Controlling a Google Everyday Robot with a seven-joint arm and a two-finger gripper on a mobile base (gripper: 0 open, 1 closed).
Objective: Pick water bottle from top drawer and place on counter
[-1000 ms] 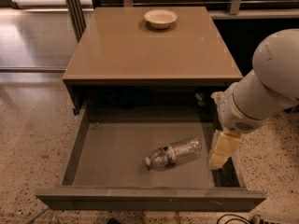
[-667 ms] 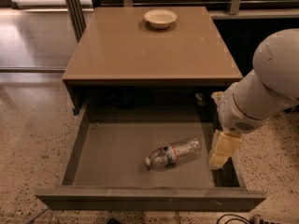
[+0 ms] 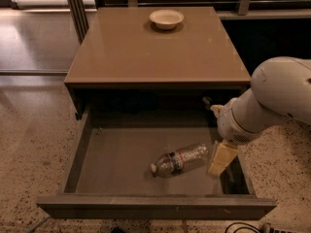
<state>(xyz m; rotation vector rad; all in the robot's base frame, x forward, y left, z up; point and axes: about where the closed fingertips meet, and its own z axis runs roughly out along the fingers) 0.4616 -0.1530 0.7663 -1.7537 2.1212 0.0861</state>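
My hand (image 3: 221, 158) hangs low inside the top drawer (image 3: 121, 152), close to its right wall; I cannot tell how far open it is. Just left of it the water bottle (image 3: 180, 159) lies on its side, base toward my hand, white cap pointing away. Past the bottle the drawer bottom runs bare to the left wall. Above and behind my hand is the counter (image 3: 155, 52) edge, with a small bowl (image 3: 166, 18) near its far side.

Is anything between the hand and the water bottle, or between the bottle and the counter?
Nothing visible. The hand hangs in the top drawer, just right of the lying water bottle. A bowl sits at the far edge of the counter.
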